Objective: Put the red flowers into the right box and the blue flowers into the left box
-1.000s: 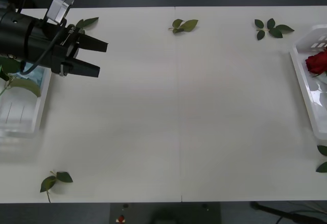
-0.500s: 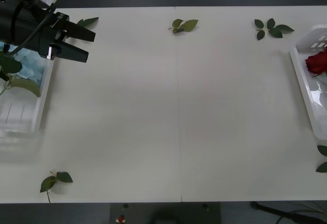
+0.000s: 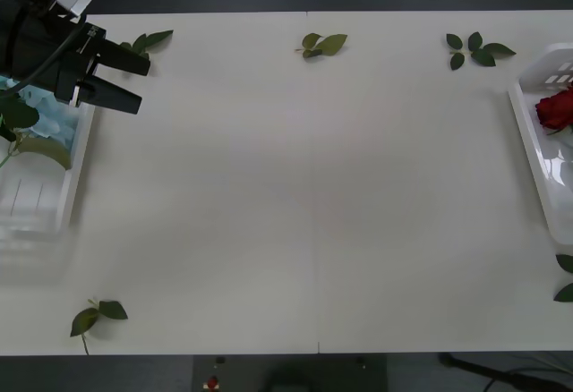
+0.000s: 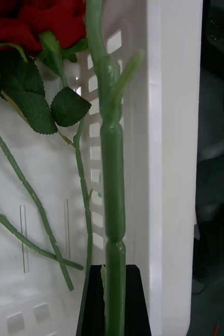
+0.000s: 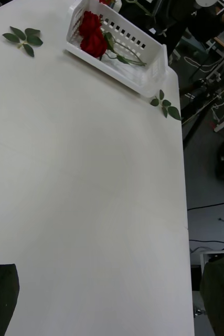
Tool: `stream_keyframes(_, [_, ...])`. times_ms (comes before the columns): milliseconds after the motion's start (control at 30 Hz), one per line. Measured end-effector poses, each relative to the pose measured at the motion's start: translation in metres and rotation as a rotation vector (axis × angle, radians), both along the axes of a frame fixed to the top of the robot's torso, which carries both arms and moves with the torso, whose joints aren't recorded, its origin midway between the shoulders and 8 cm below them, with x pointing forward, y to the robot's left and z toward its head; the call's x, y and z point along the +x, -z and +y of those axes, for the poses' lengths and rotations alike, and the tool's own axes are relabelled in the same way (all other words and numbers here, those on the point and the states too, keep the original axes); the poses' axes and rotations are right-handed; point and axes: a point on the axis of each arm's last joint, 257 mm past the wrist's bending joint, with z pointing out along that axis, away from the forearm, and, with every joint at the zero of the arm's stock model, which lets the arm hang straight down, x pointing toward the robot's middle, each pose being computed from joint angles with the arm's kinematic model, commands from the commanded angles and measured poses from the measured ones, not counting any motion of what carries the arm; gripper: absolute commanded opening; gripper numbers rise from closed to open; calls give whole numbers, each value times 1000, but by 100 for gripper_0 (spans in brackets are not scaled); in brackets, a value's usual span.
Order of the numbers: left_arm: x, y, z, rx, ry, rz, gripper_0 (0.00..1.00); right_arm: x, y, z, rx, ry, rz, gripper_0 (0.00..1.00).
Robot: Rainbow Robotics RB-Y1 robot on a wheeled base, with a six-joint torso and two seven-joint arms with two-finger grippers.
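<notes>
My left gripper (image 3: 143, 85) hangs open and empty over the table's far left corner, beside the left box (image 3: 76, 159). That box holds the pale blue flowers (image 3: 40, 115) and green leaves. At the table's right edge stands the right box (image 3: 533, 155), with red flowers (image 3: 555, 110) lying in it. In the right wrist view my right gripper (image 4: 114, 294) is shut on the thick green stem (image 4: 112, 173) of a red flower, over the right box (image 4: 172, 131). Red blooms (image 4: 33, 21) and other stems lie on its floor. The left wrist view shows the right box (image 5: 138, 50) and its roses (image 5: 93, 37) far off.
Loose green leaf sprigs lie on the white table: two along the far edge (image 3: 322, 45) (image 3: 477, 50), one by the left gripper (image 3: 152, 40), one near the front left (image 3: 97, 314) and one at the right edge (image 3: 566, 276).
My left gripper has drawn back up and to the left, away from the table's middle, staying open. The boxes and the flowers lying in them have not moved.
</notes>
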Motion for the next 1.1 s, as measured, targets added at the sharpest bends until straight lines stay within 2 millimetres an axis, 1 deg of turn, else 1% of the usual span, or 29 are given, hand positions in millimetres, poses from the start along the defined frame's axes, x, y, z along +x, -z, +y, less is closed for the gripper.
stream_keyframes(33, [0, 0, 0, 0, 0, 0, 100, 2, -1, -1, 1, 1, -7, 43])
stream_keyframes(67, [0, 0, 0, 0, 0, 0, 100, 4, -2, -1, -2, -1, -14, 51])
stream_keyframes(100, [0, 0, 0, -1, 0, 0, 100, 7, -3, -2, -5, -2, -22, 69])
stream_keyframes(233, [-2, -3, -3, -11, 7, 0, 100, 7, -2, -5, -15, 0, -16, 90])
stream_keyframes(300, [-3, -5, -5, -19, 12, 0, 100, 6, -2, -7, -25, 2, -12, 96])
stream_keyframes(400, [-4, -7, -6, -30, 15, 1, 100, 5, -1, -8, -23, 5, -10, 100])
stream_keyframes(500, [-4, -8, -6, -31, 15, 1, 100, 6, 2, -4, -2, -3, -11, 100])
stream_keyframes(633, [-4, -8, -6, -31, 15, 1, 100, 10, 7, 9, 44, -35, -11, 100])
stream_keyframes(733, [-4, -8, -6, -31, 15, 1, 100, 15, 13, 25, 75, -106, 5, 100])
stream_keyframes(833, [-4, -8, -6, -31, 15, 1, 100, 20, 18, 45, 126, -172, 8, 100])
stream_keyframes(967, [-4, -8, -6, -31, 16, 1, 100, 20, 28, 84, 276, -222, 18, 100])
stream_keyframes(1033, [-4, -8, -6, -31, 16, 1, 100, 24, 27, 109, 342, -266, 13, 100])
stream_keyframes(1100, [-4, -8, -6, -31, 16, 1, 100, 28, 22, 141, 422, -328, 3, 100])
